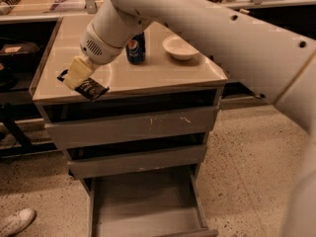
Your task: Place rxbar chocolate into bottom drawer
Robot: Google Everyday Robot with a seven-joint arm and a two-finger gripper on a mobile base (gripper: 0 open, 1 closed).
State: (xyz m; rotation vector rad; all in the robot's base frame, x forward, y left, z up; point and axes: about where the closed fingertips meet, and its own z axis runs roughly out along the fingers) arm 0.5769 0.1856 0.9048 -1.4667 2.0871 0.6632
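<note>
Camera view from my end: the pale fingers (76,73) are pinched in on the rxbar chocolate (92,88), with the black wrapper sticking out below and to the right of the tips. So the gripper (83,81) is holding the bar at the front left corner of the cabinet top (163,73), and the bar hangs tilted right over the front edge. I honestly can't tell whether the bar is touching the top or is just clear of it; the angle is bad there.

Moving outward, the wrist and the big white arm (207,28) run up and to the right and fill most of that side of the shot. Behind the gripper, the blue Pepsi can (135,49) stands upright on the top, partly hidden by the arm, and a small white bowl (180,47) sits just to its right.

Below the top, the two upper drawers (133,127) look only slightly ajar. The bottom drawer (143,206) is pulled well out, with its flat grey floor showing. A white shoe (17,221) pokes in at the lower left, on the speckled floor.
</note>
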